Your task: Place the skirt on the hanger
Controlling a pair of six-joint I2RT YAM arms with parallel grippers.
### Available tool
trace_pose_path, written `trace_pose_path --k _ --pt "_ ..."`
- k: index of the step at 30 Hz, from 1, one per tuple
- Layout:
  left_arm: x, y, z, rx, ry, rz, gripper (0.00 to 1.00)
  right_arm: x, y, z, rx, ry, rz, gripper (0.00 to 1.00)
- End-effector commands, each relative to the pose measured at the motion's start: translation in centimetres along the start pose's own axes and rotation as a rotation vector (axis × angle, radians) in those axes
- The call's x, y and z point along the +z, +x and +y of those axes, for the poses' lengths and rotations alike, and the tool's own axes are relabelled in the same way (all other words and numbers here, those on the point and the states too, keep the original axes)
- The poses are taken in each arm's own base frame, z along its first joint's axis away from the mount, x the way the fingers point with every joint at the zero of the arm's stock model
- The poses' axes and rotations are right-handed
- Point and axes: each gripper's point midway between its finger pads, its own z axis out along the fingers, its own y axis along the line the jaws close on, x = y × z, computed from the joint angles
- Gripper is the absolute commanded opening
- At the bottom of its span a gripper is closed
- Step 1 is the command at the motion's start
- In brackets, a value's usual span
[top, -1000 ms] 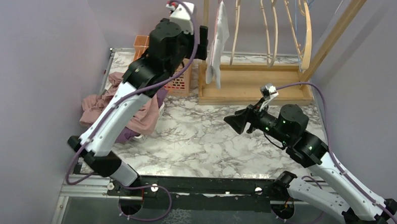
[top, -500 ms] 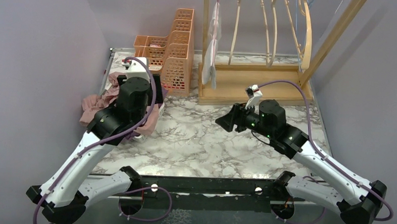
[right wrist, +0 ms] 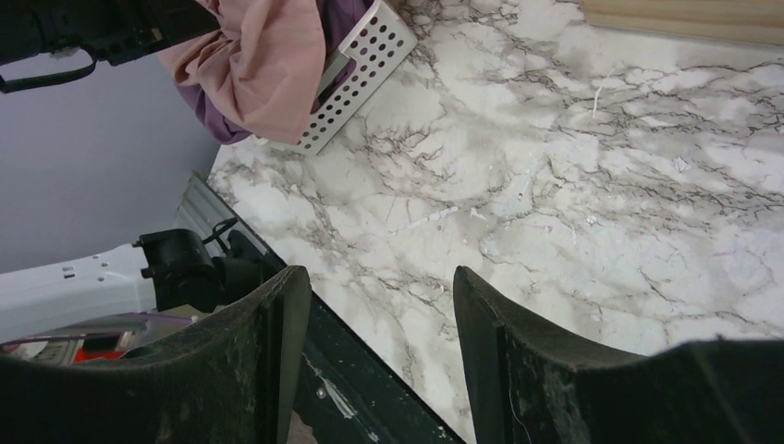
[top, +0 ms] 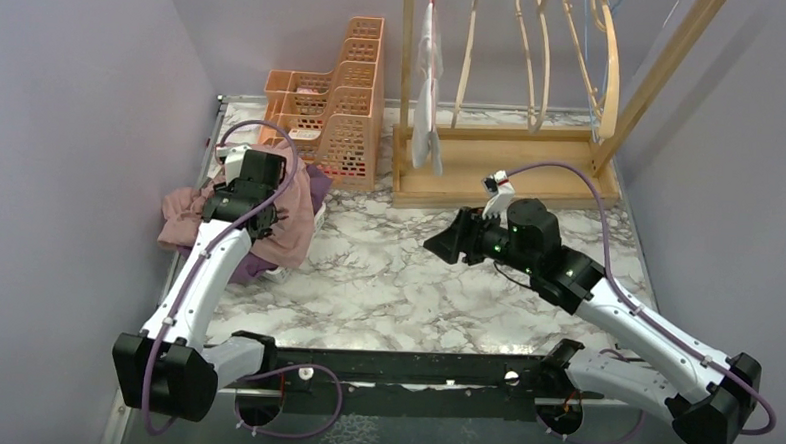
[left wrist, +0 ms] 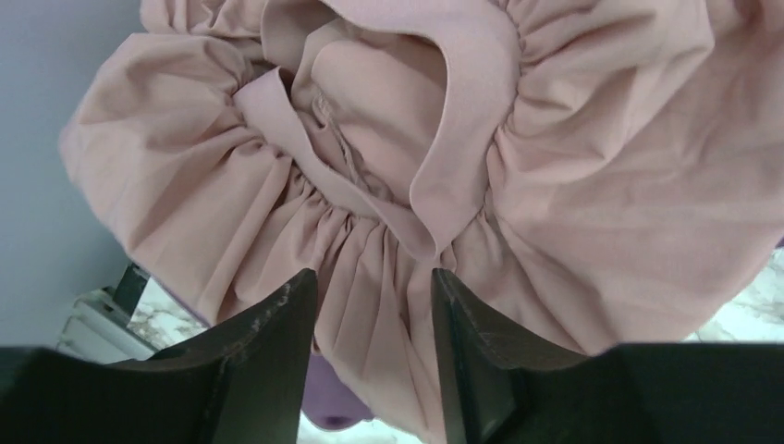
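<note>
The pink skirt (top: 287, 227) lies crumpled on a pile at the table's left edge. In the left wrist view its gathered waistband (left wrist: 592, 166) fills the frame. My left gripper (top: 242, 190) points down into the pile. In its wrist view the left gripper (left wrist: 373, 277) stands open, with a fold of pink cloth in the gap between its jaws. Several bent-wood hangers (top: 534, 48) hang on the wooden rack at the back. My right gripper (top: 438, 246) hovers open over the marble table (right wrist: 555, 185); nothing lies between the right gripper (right wrist: 379, 277) jaws.
A purple garment (right wrist: 208, 111) and a white perforated basket (right wrist: 365, 79) lie under the skirt. An orange basket (top: 339, 110) stands behind the pile. A white garment (top: 430, 93) hangs at the left end of the rack, above its wooden base (top: 501, 167). Purple walls close in on both sides.
My left arm swung down from the rack to the skirt pile, and its jaws narrowed around the pink cloth. The right arm drifted slightly left.
</note>
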Motion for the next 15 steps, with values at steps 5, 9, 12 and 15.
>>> trace_pose_path --k 5,9,12,15 --pt "3.1 -3.1 -1.4 -0.051 0.162 0.004 0.39 -1.3 -0.1 -0.2 0.017 0.01 -0.038 0.62" --pt "3.5 -4.0 -1.4 -0.061 0.176 0.003 0.39 -1.4 -0.1 -0.4 0.016 0.02 -0.04 0.62" --pt "3.6 -4.2 -1.9 -0.061 0.214 0.006 0.39 -1.3 -0.1 -0.5 0.016 0.025 -0.041 0.62" --pt "2.9 -4.6 -3.1 -0.07 0.297 -0.003 0.38 -1.1 -0.1 -0.5 0.015 0.026 -0.041 0.62"
